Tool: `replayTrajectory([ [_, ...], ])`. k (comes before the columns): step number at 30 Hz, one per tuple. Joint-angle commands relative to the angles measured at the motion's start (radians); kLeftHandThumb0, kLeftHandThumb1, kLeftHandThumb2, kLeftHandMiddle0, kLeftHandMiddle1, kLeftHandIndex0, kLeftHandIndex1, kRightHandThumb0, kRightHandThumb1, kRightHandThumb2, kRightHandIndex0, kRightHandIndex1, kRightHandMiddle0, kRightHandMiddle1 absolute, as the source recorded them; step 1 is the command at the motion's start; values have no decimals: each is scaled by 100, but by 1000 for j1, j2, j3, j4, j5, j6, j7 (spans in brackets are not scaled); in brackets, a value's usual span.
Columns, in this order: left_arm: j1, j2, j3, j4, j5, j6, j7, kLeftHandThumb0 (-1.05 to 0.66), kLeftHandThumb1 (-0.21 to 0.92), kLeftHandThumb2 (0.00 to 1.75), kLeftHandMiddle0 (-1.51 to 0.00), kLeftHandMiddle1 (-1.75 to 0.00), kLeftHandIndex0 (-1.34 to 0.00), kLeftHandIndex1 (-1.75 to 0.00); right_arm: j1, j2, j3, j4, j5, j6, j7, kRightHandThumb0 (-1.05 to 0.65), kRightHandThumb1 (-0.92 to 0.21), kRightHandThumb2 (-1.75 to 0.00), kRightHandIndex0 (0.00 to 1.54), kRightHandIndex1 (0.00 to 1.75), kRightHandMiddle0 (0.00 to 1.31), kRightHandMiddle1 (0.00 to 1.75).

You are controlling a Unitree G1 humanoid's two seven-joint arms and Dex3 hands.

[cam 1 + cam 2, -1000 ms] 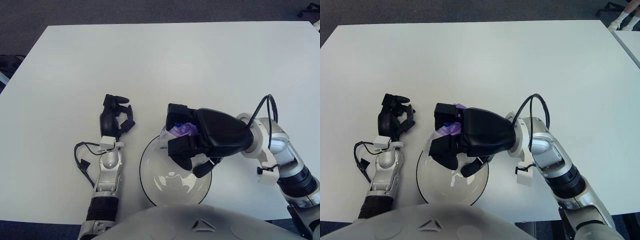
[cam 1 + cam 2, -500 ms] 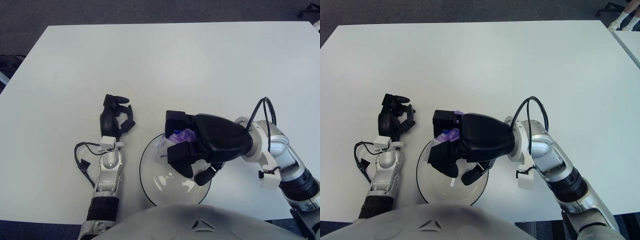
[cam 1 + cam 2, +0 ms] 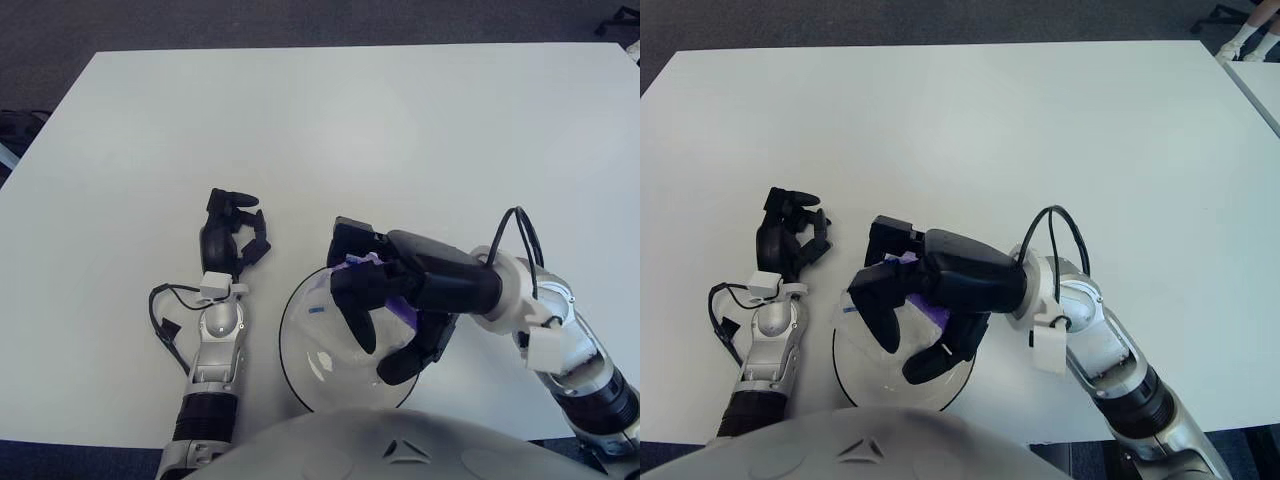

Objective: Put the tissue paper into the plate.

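The white plate (image 3: 283,350) with its dark rim sits at the table's near edge, just in front of me. My right hand (image 3: 375,352) hovers over it, with the fingers (image 3: 352,312) and thumb spread apart. The tissue packet (image 3: 405,308), purple with a clear wrapper end (image 3: 852,303), is still held in my right hand above the plate, mostly hidden by the hand. My left hand (image 3: 232,235) shows on the table left of the plate, fingers curled and holding nothing.
The white table (image 3: 330,130) stretches far ahead and to both sides, with dark carpet beyond its edges. A black cable (image 3: 520,235) loops above my right wrist. My own torso (image 3: 390,450) covers the plate's near rim.
My right hand has sunk lower over the plate and its fingers have spread. The tissue packet is still in their grip, over the plate. The left hand has not moved.
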Motion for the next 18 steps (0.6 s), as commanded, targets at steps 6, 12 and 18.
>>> replayTrajectory([
  [6,63,-14,-12,112,12,26,-1,-39,63,94,-57,-175,-37,-175,-87,-5,24,-76,-74,177,31,-2,-45,-114,43,169,45,170],
  [12,59,-10,-12,119,19,19,5,-39,62,94,-57,-175,-38,-175,-74,-33,10,-134,-121,259,38,-19,-70,-83,12,156,29,174],
  [18,57,-4,-13,121,22,20,2,-39,62,94,-57,-175,-38,-175,-87,-55,14,-134,-172,231,58,-41,-87,-64,1,103,18,166],
])
